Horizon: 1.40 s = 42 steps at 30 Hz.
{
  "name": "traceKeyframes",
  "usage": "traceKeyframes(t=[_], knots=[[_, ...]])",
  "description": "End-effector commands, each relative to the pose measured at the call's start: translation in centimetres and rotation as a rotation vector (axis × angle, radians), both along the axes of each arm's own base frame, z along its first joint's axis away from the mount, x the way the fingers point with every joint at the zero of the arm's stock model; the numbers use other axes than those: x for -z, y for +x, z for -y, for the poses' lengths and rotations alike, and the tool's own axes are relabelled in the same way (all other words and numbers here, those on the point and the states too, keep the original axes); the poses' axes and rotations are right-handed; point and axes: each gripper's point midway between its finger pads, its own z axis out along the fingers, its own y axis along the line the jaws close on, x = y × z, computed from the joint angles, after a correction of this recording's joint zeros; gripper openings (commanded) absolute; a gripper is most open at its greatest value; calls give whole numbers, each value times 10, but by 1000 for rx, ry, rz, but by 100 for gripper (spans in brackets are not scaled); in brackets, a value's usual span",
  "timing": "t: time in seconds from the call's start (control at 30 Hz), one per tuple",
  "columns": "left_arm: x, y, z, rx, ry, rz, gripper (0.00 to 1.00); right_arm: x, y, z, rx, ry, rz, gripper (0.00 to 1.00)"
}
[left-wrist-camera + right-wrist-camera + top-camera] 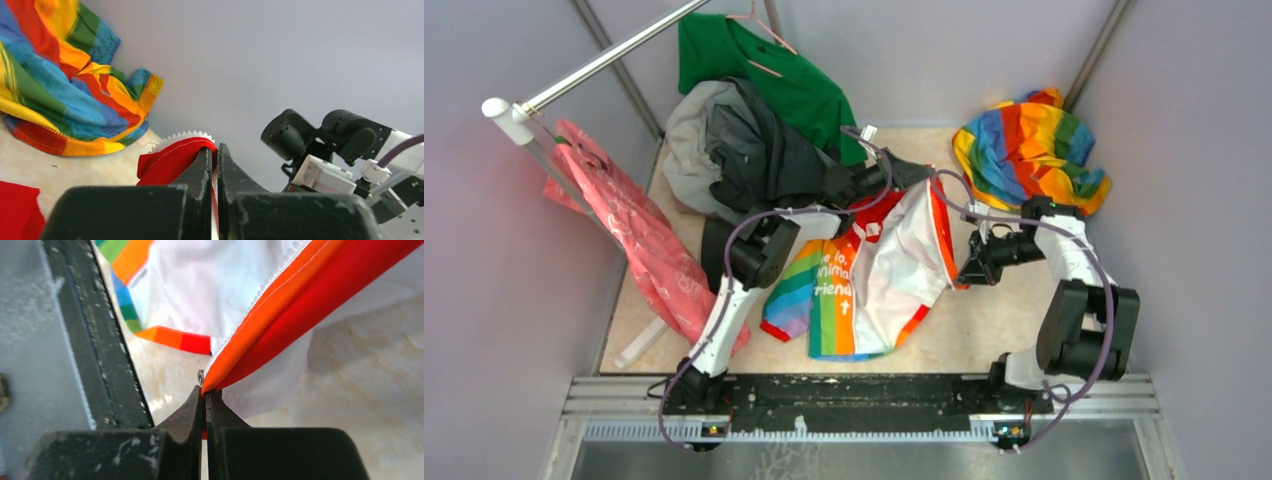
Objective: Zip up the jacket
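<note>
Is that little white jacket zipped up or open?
Open. On the jacket, the orange zipper strip runs alone, its teeth bare and joined to nothing, with its end pinched in the right end effector.

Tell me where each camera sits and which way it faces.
Top external: above and behind the robot, looking down on the jacket; both arms show.
Left wrist: looks along the left gripper, shut on the jacket's red edge, toward the rainbow cloth and the right arm.
Right wrist: looks along the right gripper, shut on the orange-red zipper strip, toward the jacket and the table.
Shared: top and left wrist views both show the rainbow cloth; all show the jacket.
</note>
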Motion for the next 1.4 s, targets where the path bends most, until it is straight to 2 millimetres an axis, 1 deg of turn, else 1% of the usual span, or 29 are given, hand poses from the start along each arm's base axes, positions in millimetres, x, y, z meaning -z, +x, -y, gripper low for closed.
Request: traceKeyframes(t=[0.0,0.07,0.1,0.17,0.23,0.3,0.33,0.4,0.5,0.53,0.57,0.63,0.7,0.8,0.9,0.97,1.07,1.2,1.27,1.37], knots=[[-7,38,1,-146,-30,-63,0,-20,7,-28,-7,242,-143,0],[23,54,1,-226,43,-158,0,-16,18,-32,28,293,-222,0],[36,60,0,-262,72,-198,2,-12,26,-33,53,308,-258,0],[52,72,-3,-325,112,-229,4,3,48,-29,137,282,-296,0],[59,80,-4,-362,123,-243,6,20,68,-21,241,215,-278,0],[60,86,-3,-374,137,-236,8,28,86,-12,350,147,-195,0],[60,86,-3,-377,148,-229,9,30,91,-10,382,125,-163,0],[55,84,-5,-382,164,-202,10,34,90,-16,383,99,-152,0],[52,79,-16,-405,201,-205,14,45,72,-38,312,87,-230,0],[50,76,-20,-411,215,-198,16,48,68,-44,290,92,-257,0],[47,73,-24,-419,228,-180,18,49,67,-48,280,102,-277,0],[43,65,-32,-432,251,-147,22,52,72,-45,297,84,-294,0],[39,57,-38,-439,277,-111,25,54,82,-34,349,71,-267,0],[29,46,-43,-424,297,-63,31,46,96,-12,426,71,-196,0],[21,32,-45,-380,306,-31,35,48,102,6,477,65,-176,0],[18,20,-45,-335,311,-11,36,53,103,11,491,59,-187,0],[7,0,-51,-295,313,25,38,63,102,10,479,67,-238,0],[-4,-24,-70,-303,341,93,43,71,99,6,451,85,-303,0],[-3,-34,-79,-316,374,127,47,71,98,4,445,94,-310,0],[3,-42,-91,-322,432,153,52,67,100,4,445,98,-293,0]])
